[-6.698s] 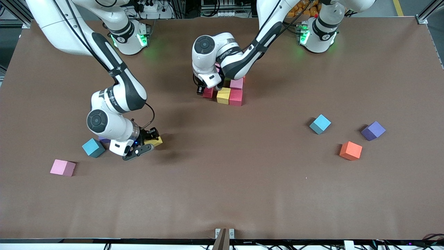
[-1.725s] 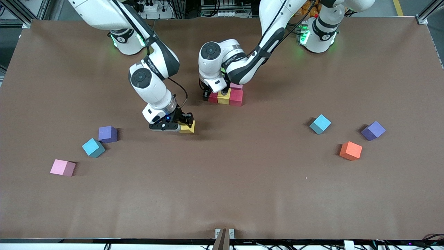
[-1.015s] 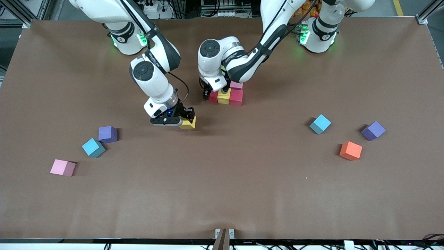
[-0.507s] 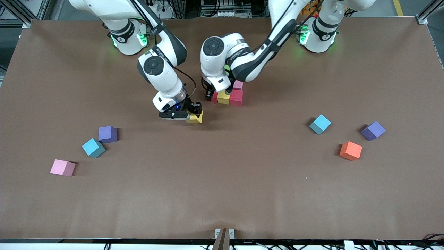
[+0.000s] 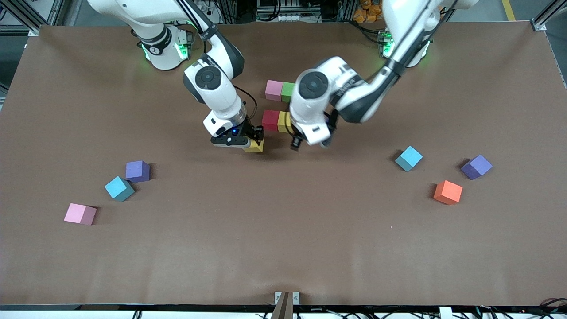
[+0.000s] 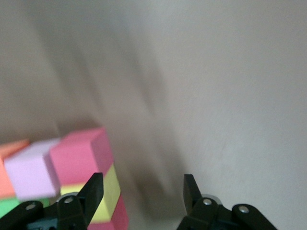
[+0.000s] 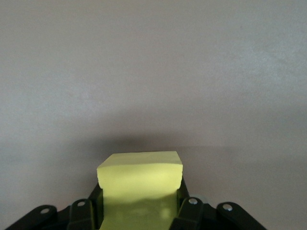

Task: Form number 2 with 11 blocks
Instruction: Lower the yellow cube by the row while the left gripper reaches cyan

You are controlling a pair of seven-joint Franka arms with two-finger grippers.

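Observation:
My right gripper (image 5: 251, 142) is shut on a yellow block (image 5: 255, 146), which fills its jaws in the right wrist view (image 7: 140, 182), low over the table beside the laid group. That group holds a pink block (image 5: 273, 90), a green block (image 5: 288, 91), a red block (image 5: 270, 119) and a yellow block (image 5: 283, 122); my left arm hides the rest. My left gripper (image 5: 312, 142) hangs open and empty (image 6: 142, 196) over the table just beside the group, whose stacked colours (image 6: 79, 155) show near one finger.
Loose blocks lie toward the right arm's end: purple (image 5: 137, 171), sky-blue (image 5: 119, 188), pink (image 5: 80, 214). Toward the left arm's end lie sky-blue (image 5: 408, 158), purple (image 5: 476, 166) and orange (image 5: 448, 192). The brown table (image 5: 283, 230) has open room near the front camera.
My left gripper rose off the group and swung toward the front camera, uncovering the pink and green blocks. My right gripper carried the yellow block closer to the group.

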